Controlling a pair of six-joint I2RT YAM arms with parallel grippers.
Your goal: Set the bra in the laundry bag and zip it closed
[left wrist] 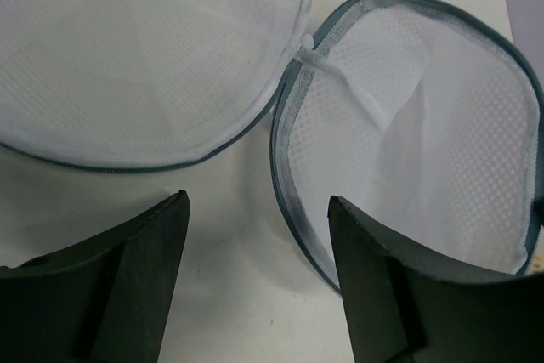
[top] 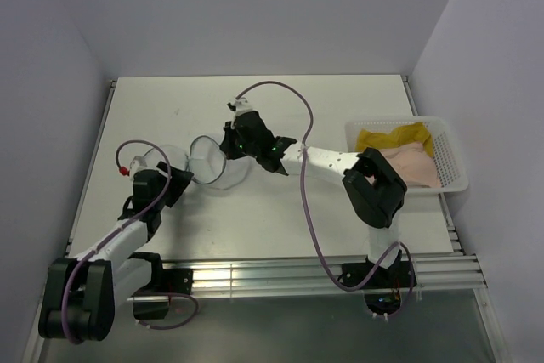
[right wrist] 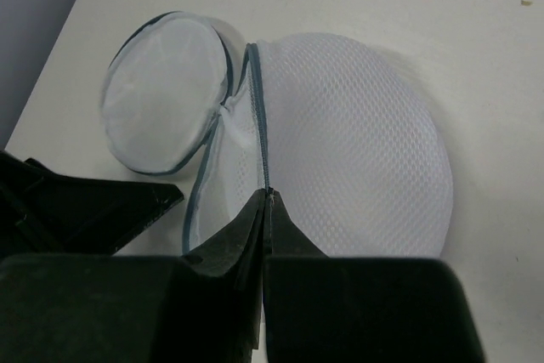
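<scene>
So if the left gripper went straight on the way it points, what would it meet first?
Probably the laundry bag: the open left gripper aims across bare table at where its two unzipped halves join. Height is unclear, so it might skim over the rims.

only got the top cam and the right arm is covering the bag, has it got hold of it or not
Observer: Yes. In the right wrist view the right gripper is shut on the dark zip rim of the laundry bag.
Operator: and the left one, closed too
Observer: No. The left gripper is open, fingers apart. The rim of one half of the bag lies between them, not pinched.
Operator: anything inside the bag yet
Observer: No. The left wrist view shows both halves lying open, with only bare white mesh.
</scene>
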